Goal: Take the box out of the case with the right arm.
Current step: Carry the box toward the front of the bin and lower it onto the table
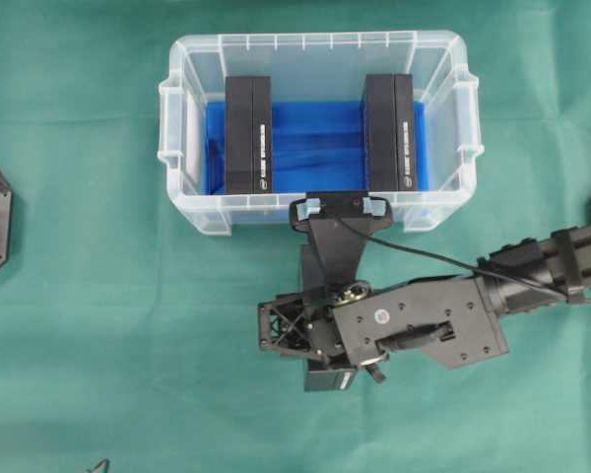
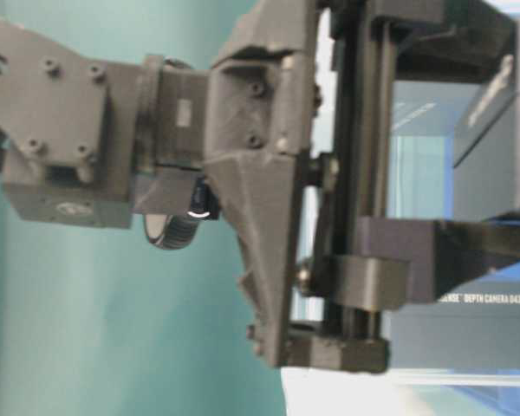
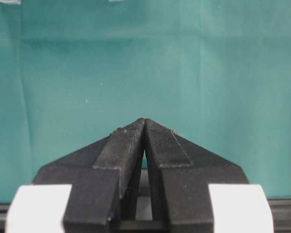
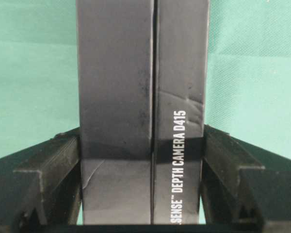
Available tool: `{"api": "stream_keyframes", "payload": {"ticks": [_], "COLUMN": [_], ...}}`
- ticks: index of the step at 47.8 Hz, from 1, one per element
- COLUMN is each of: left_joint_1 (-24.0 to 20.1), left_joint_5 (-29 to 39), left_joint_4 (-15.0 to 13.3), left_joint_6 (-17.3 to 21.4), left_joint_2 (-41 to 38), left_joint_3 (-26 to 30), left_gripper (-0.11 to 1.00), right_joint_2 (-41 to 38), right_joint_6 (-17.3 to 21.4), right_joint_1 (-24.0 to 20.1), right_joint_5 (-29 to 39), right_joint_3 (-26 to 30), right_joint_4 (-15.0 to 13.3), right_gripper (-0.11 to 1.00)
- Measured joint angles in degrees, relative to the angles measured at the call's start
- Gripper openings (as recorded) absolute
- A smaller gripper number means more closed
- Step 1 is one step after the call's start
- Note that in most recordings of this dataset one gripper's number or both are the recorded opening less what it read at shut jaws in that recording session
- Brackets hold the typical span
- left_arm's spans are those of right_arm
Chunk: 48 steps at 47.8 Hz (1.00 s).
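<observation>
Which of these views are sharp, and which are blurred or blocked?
Overhead view: evenly lit and sharp, the case shows clearly. Table-level view: soft, the right gripper close up blocks most of the frame. Right wrist view: the black box fills the middle, its print readable. Left wrist view: the left gripper is sharp.

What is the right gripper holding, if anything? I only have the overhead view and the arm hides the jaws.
Observer: The right wrist view shows the right gripper clamped on both sides of a black box.
Operator: Any label on it?
Observer: White print along one face reads "DEPTH CAMERA D415".
Operator: And the left gripper? It's not in my view.
Observer: The left gripper is shut with nothing in it, over bare green cloth.
</observation>
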<state>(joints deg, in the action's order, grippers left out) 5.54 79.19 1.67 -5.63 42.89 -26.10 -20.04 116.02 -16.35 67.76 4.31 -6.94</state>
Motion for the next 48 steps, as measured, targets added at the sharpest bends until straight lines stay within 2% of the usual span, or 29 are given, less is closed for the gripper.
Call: {"api": "stream_keyframes", "payload": {"ticks": [30, 39, 43, 48], "left_joint_1": [0.00, 0.00, 0.00, 0.00], "left_joint_5": [0.00, 0.00, 0.00, -0.09], "left_joint_4": [0.00, 0.00, 0.00, 0.00], "left_joint_6": [0.00, 0.00, 0.00, 0.09], "left_joint_2": [-0.09, -0.09, -0.09, -0.09], "left_joint_3": [0.09, 0.09, 0.09, 0.00], "left_gripper": [0.00, 0.00, 0.00, 0.00], "right_joint_2": [-0.09, 0.00, 0.00, 0.00], "right_joint_6": [1.32, 1.41, 1.23, 1.23], "right_joint_1": [0.00, 0.00, 0.00, 0.00], "right_joint_5": [1.49, 1.41, 1.41, 1.32], "right_joint_3": [-0.26, -0.62, -0.62, -0.62], "right_joint_4": [0.00, 0.00, 0.00, 0.00], "right_gripper": [0.65, 0.89, 0.93, 0.93]}}
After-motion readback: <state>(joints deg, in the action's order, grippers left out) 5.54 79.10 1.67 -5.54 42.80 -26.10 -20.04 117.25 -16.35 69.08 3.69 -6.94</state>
